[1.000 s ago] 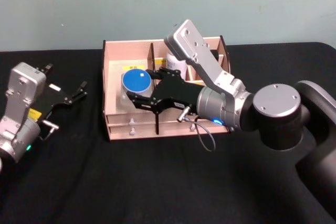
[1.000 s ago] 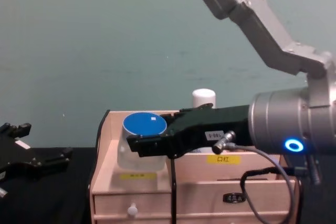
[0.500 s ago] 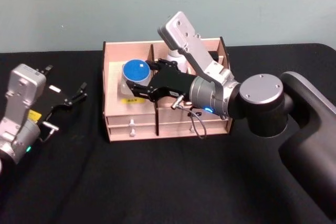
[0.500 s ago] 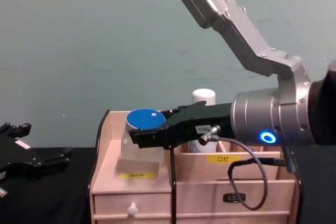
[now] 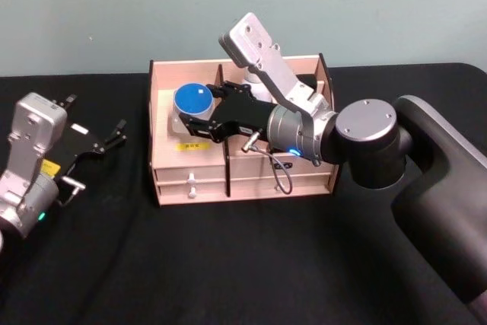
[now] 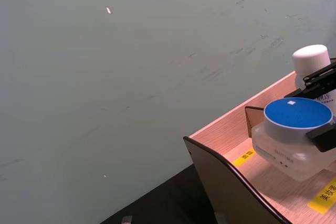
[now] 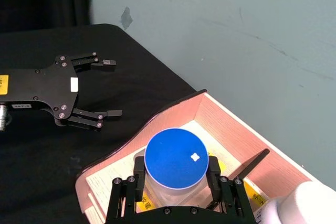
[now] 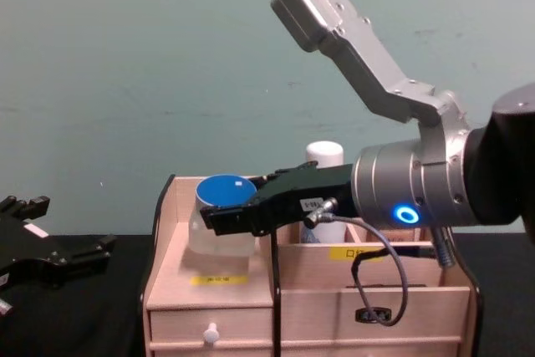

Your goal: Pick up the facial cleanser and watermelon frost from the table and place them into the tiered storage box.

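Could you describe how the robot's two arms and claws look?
Both arms are silver metal. The right claw and left claw are black, with thin fingers. The right wrist carries a glowing blue ring and a looping grey cable; the left bears a yellow label.

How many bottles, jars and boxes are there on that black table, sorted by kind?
Jars with a blue lid: 1, the watermelon frost, held by the right gripper.
White bottles: 1, the facial cleanser.
Wooden boxes: 1, the tiered storage box.
Total: 3.

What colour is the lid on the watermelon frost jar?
Bright blue, with a small white mark on top; the watermelon frost shows it best in the right wrist view.
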